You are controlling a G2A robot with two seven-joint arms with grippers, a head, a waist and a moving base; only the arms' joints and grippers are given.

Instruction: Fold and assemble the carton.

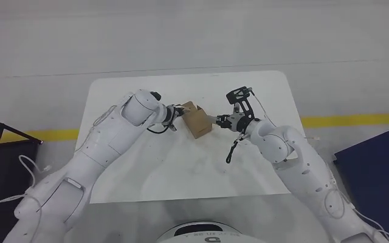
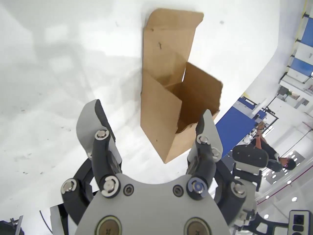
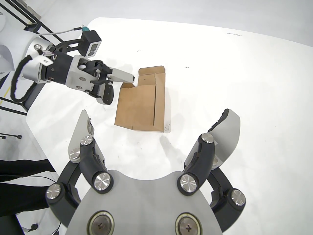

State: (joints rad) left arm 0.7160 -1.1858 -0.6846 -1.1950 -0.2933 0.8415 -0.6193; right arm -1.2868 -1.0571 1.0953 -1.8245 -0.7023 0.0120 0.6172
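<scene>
Left wrist view: closest in, the left gripper [image 2: 151,108] is seen with its fingers [image 2: 90,123] spread wide apart, and nothing is gripped between them. Just past them the carton [image 2: 168,103] is found, a brown cardboard box set on the white surface [image 2: 61,62]. One end of the carton is open, and a long flap [image 2: 174,23] is stuck out past that open end. One fingertip is placed right at the edge of the open end; whether it is touching cannot be told. The other finger is set off to the side, apart from the box.

In the right wrist view, the right gripper [image 3: 156,116] is shown closest, and its fingers [image 3: 82,129] are spread wide too, with nothing gripped. The carton is seen a little farther on, near them but apart. At the carton's far end the left gripper is seen, with one finger at the open edge and the other finger outside the box.

In the top view, the carton is found near the middle of the surface, a bit toward the far edge. It is set between the two grippers, with one just beside it on each side. Farther off, a yellow line [image 1: 346,120] is painted on the floor [image 1: 182,36].
</scene>
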